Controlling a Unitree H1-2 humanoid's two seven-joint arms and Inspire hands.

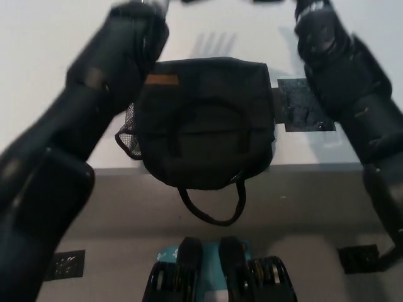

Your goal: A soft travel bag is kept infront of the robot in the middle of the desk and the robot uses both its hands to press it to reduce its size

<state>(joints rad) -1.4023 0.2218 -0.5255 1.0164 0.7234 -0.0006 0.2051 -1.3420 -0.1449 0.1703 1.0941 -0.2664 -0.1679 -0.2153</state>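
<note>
Nearest to us, at the lower middle of the frame, the bag's carry strap [211, 211] hangs in a loop below the counter [50, 75] edge, over open floor. Above it our soft travel bag [204, 123] sits in the centre of the frame on the white counter, its near part bulging past the front edge. A mesh side pocket [128, 133] sticks out at its left side, and a small tan label [161, 79] shows near its upper left corner. A dark taped patch [304, 107] lies on the counter just beside the bag's right side.

Both our arms are raised to either side of the bag. The left arm [82, 119] crosses the left half of the frame, blurred; the right arm [349, 82] runs up the right side. Neither touches the bag that we can see. The left hand and the right hand lie at or beyond the top edge, so we cannot tell how far either is open or whether it holds anything.

We judge the main risk to be the overhang: if we press down on the near part, the bag could tip or slide off the edge, helped by the hanging strap. Uneven pressure from the two sides could also push it sideways.
</note>
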